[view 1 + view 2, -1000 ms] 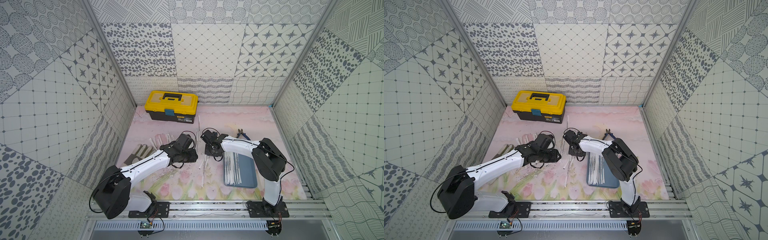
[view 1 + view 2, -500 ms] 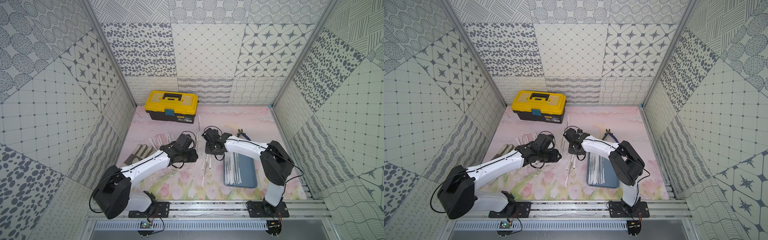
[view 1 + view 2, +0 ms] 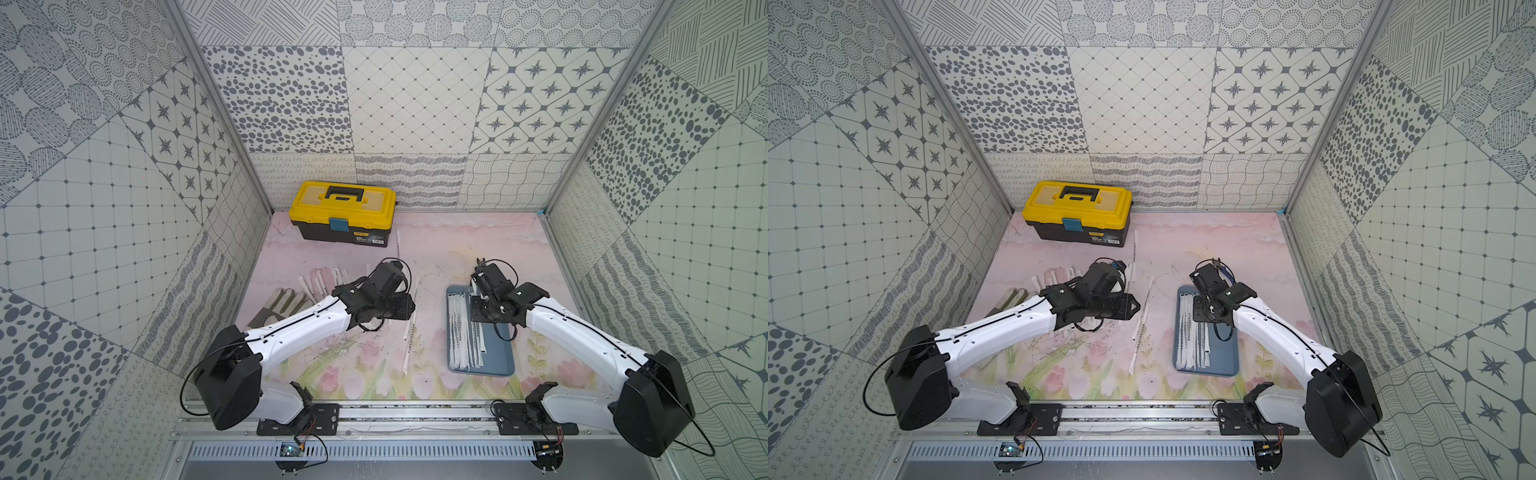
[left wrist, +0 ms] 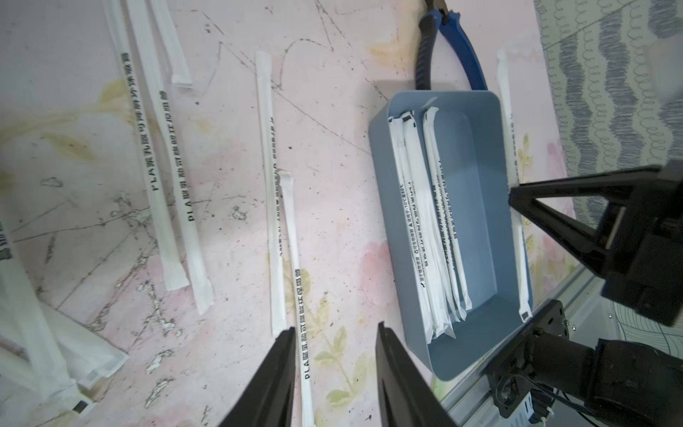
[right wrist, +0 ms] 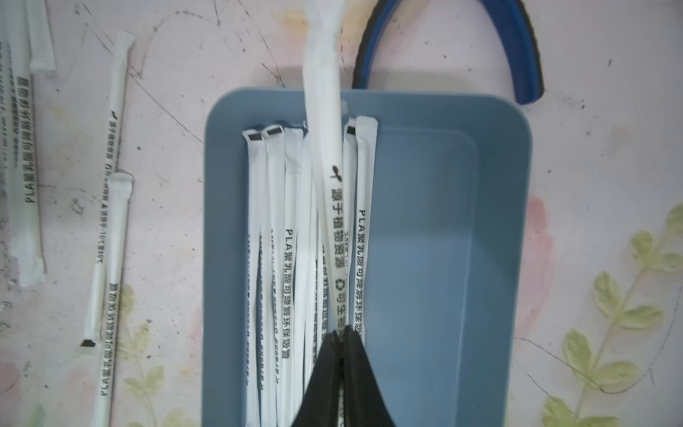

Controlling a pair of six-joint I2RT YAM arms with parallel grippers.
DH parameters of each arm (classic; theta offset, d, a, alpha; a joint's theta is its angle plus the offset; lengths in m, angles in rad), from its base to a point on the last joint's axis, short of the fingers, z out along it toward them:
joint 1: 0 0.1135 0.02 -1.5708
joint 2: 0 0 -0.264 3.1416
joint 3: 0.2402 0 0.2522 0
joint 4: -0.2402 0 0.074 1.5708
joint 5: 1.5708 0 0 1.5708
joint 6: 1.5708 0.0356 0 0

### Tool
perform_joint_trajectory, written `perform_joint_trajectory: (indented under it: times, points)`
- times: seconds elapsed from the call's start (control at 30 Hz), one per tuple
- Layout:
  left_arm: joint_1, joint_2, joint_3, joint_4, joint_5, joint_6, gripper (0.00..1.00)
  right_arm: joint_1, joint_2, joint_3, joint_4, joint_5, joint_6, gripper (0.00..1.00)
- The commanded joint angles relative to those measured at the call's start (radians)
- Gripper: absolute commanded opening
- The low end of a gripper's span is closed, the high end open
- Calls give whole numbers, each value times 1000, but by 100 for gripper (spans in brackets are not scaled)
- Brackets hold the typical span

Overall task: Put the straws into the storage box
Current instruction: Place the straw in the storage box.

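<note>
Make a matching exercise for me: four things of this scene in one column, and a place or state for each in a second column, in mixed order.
Column one
1. toolbox
2. pliers
3. right gripper
4. left gripper

Column two
a. shut on a straw, over the storage box
b. open, above a loose straw
c. by the back wall, lid shut
d. just beyond the storage box's far end

Pairs: 1-c, 2-d, 3-a, 4-b

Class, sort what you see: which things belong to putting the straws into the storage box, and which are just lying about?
Job: loose straws, storage box, held straw in right gripper.
Lying about: yellow toolbox, blue pliers, gloves.
</note>
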Motion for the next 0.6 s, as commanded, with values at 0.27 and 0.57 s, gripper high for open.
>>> perform_joint_trajectory:
  times: [0.27,0.57]
  points:
    - [-95,111,71,54,22,-26,40,-78,158,-125,201,-57,-35,5]
    - [-95,111,66,54,17,-20,40,-75,184,-157,212,-85,-7,5]
